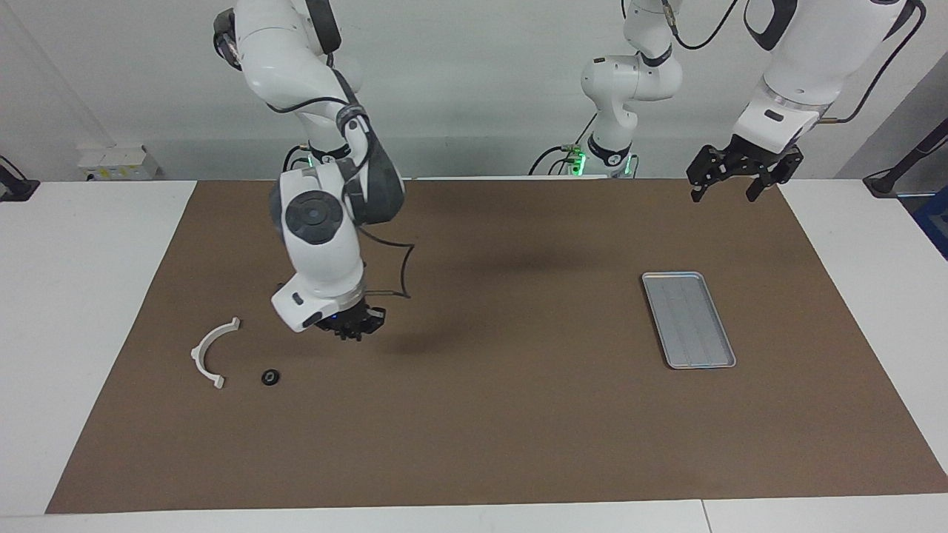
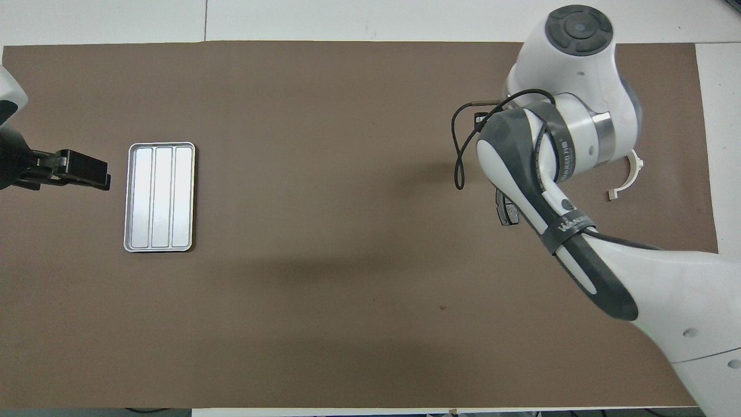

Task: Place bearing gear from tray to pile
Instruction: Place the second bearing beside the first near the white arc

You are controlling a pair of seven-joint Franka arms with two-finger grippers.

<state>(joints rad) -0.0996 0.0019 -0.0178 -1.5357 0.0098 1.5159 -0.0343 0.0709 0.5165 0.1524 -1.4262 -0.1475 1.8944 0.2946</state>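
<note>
Where the right arm fills the overhead view's upper right, it hides most of the pile: one brake pad (image 2: 507,209) peeks out, and the white bracket (image 1: 212,352) shows partly. Its band lettering is unreadable. The right gripper (image 1: 352,326) hangs over the pads; whether its fingers are parted, I cannot tell. The bearing gear (image 1: 270,377) lies beside the bracket, lower left in the facing view. The left gripper (image 1: 733,175), fingers apart, waits at upper right above the tray (image 1: 688,320).

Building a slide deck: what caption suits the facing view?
Right gripper hovers by the white bracket and bearing gear; tray bare, left gripper waits.

Brown mat (image 1: 474,414) carries tray (image 1: 688,319), white bracket (image 1: 211,351), small gear (image 1: 270,377).
</note>
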